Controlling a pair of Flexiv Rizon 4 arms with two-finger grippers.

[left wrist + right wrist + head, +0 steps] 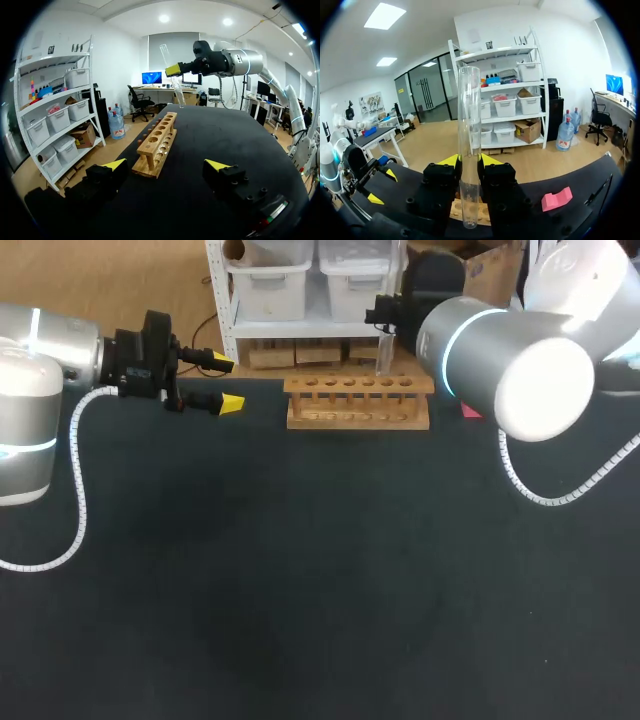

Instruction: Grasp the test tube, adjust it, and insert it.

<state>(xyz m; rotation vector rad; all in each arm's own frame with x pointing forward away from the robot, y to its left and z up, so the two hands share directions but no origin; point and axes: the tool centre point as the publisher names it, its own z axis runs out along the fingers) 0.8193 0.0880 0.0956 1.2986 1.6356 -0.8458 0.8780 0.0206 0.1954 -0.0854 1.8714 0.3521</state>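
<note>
**Test tube.** The test tube [469, 150] is clear glass, long and narrow. Its open mouth is up and its rounded end is down. In the left wrist view the test tube [171, 75] leans slightly off upright. It is off the table [300, 590], above the wooden rack [357, 400], toward the rack's right end. Its rounded end hangs just over the rack's top board.

**Rack.** The rack stands at the table's far edge, near the middle of that edge. It has one row of round holes along its top. The left wrist view shows the wooden rack [157, 145] end-on, its row of holes running away from that gripper.

**Right arm.** It enters from the right and reaches across to the far edge. The right gripper [469, 161] pinches the tube near its middle, one yellow-tipped finger on each side. Some of the glass stands above the fingers and a little more hangs below them. From the left wrist view the right gripper [173, 70] is level, well above the rack.

**Left arm.** It enters from the left and lies along the far edge near the far-left corner. The left gripper [226, 383] points sideways toward the rack's left end, and its fingers are spread wide. It is well apart from the rack.

**Other.** A pink block [556, 199] lies on the table just beside the rack's right end.
</note>
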